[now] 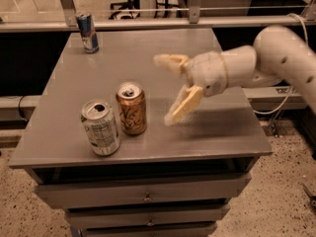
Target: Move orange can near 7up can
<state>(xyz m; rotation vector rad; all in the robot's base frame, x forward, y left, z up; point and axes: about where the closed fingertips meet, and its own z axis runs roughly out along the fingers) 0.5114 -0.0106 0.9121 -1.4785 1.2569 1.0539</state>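
- Gripper [164, 89] hangs to the right of the orange can [131, 108], clear of it. I read its fingers [185, 105] as spread wide with nothing between them, one pointing left on the far side and the other angled down toward the tabletop.
- The lower fingertip is clear of the surface.
- On the grey table [148, 48] the orange can stands upright, silver top up, toward the front edge.
- Just beside the orange can, on its left and slightly nearer the front edge, the 7up can [100, 127] stands upright. I cannot tell whether the two touch or leave a sliver of gap.
- Well behind the orange can, at the far left corner, a slim blue-and-silver can [87, 31] stands upright.
- From the right of the orange can the pale, rounded arm [276, 58] reaches in over the table's right edge.
- Below the orange can, under the tabletop, I see stacked drawers [143, 196].
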